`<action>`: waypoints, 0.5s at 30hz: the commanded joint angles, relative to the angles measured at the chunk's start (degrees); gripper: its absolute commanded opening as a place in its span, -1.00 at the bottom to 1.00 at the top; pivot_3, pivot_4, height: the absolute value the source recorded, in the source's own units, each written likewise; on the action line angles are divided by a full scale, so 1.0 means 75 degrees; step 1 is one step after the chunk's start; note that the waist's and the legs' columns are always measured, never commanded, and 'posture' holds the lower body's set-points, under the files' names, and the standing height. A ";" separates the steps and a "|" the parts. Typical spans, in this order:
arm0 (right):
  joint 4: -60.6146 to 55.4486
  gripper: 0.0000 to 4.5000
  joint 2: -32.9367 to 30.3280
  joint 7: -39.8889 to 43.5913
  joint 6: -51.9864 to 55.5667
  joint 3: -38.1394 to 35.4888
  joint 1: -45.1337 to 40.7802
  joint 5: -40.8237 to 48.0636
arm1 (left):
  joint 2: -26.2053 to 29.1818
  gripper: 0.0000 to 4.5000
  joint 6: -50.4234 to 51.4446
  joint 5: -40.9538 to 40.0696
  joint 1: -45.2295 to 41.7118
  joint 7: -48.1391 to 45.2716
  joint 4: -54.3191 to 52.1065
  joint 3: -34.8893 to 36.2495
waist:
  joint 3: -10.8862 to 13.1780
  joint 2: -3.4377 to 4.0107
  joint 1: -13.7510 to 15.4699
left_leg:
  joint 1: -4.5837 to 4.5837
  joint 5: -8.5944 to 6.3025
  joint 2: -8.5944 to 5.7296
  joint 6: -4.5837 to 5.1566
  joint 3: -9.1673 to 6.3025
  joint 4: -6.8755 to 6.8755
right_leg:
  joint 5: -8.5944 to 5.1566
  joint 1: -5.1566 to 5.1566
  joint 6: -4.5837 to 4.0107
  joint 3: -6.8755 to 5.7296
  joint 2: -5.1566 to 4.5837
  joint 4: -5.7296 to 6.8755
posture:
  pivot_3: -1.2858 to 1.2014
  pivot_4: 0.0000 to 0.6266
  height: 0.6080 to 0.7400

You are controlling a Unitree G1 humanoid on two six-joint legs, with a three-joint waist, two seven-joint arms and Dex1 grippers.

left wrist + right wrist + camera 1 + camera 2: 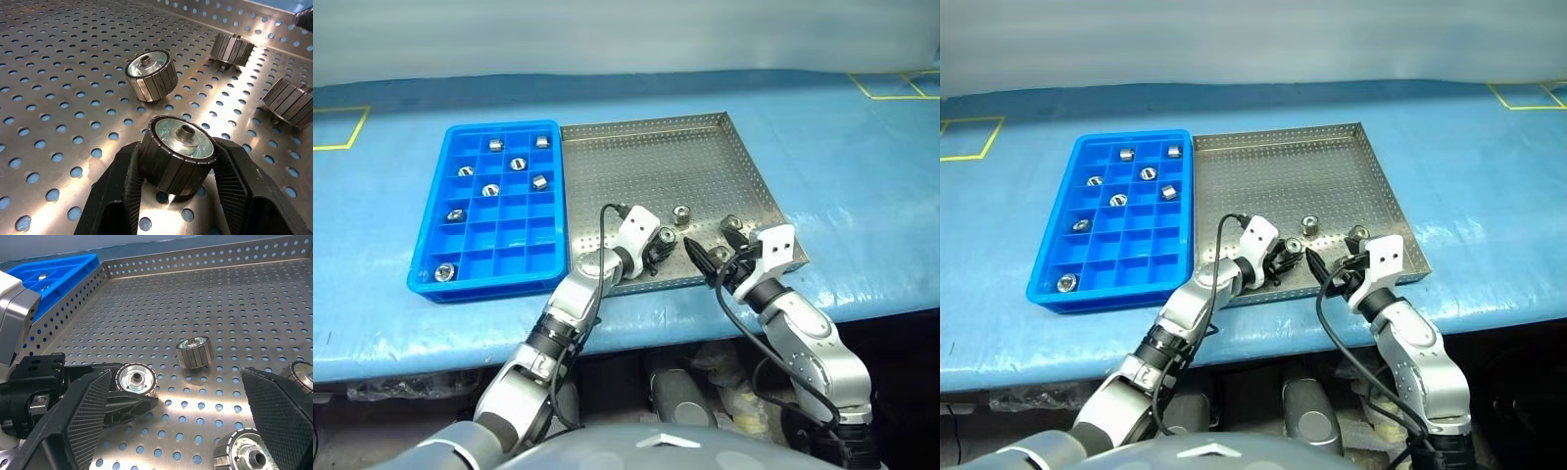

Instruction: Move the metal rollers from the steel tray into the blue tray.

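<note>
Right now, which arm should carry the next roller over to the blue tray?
Left. The left gripper is shut on a roller in the steel tray, on the side nearer the blue tray. The right gripper is open and holds nothing.

A blue-covered worktop [862, 166] carries the blue tray [560, 211] and the steel tray [656, 162], touching side by side, blue at nine o'clock of steel. Yellow tape outlines [340, 128] mark the worktop's far corners at ten and two o'clock.
</note>
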 commanded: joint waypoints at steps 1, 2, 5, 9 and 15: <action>0.0052 1.00 0.0013 0.0175 -0.0001 0.0108 -0.0388 0.0113 | -0.0262 -0.18 -0.0237 -0.0322 0.0210 0.0418 -0.1224 0.0542 | 0.0002 0.0000 0.0007 | 0.0000 0.0000 0.0001 0.0000 -0.0001 0.0000 | 0.0001 0.0000 0.0000 0.0000 0.0001 0.0001 | 0.03 -0.52 1.00; 0.0171 1.00 0.0023 0.0239 0.0009 0.0174 -0.0535 0.0117 | -0.0318 -0.18 -0.0269 -0.0360 0.0316 0.0567 -0.1580 0.0652 | 0.0002 -0.0002 0.0020 | 0.0000 0.0000 0.0002 0.0000 0.0000 0.0000 | 0.0002 -0.0001 0.0002 0.0001 0.0001 0.0001 | 0.04 -0.52 1.00; 0.0539 1.00 0.0056 0.0440 0.0036 0.0363 -0.0974 0.0110 | -0.0409 -0.18 -0.0368 -0.0116 0.0593 0.1180 -0.2503 0.0779 | 0.0004 -0.0003 0.0155 | 0.0002 0.0001 0.0002 0.0000 -0.0002 0.0004 | 0.0006 0.0003 0.0005 0.0001 0.0002 0.0006 | 0.09 -0.52 1.00; 0.1099 1.00 0.0080 0.0792 0.0066 0.0635 -0.1580 0.0092 | -0.0695 -0.18 -0.0165 0.0055 0.0932 0.2326 -0.3509 0.1065 | 0.0005 -0.0006 0.0386 | 0.0007 0.0001 -0.0001 0.0000 -0.0007 0.0009 | 0.0009 0.0013 0.0008 -0.0001 0.0001 0.0007 | 0.20 -0.52 1.00; 0.1890 1.00 0.0149 0.1291 0.0049 0.1077 -0.2380 0.0006 | -0.0606 -0.18 0.0042 0.0988 0.1399 0.4180 -0.4216 0.1241 | 0.0006 -0.0008 0.0983 | 0.0001 0.0001 -0.0006 0.0001 -0.0015 0.0011 | 0.0034 0.0012 0.0047 -0.0007 -0.0001 0.0001 | 0.28 -0.52 1.00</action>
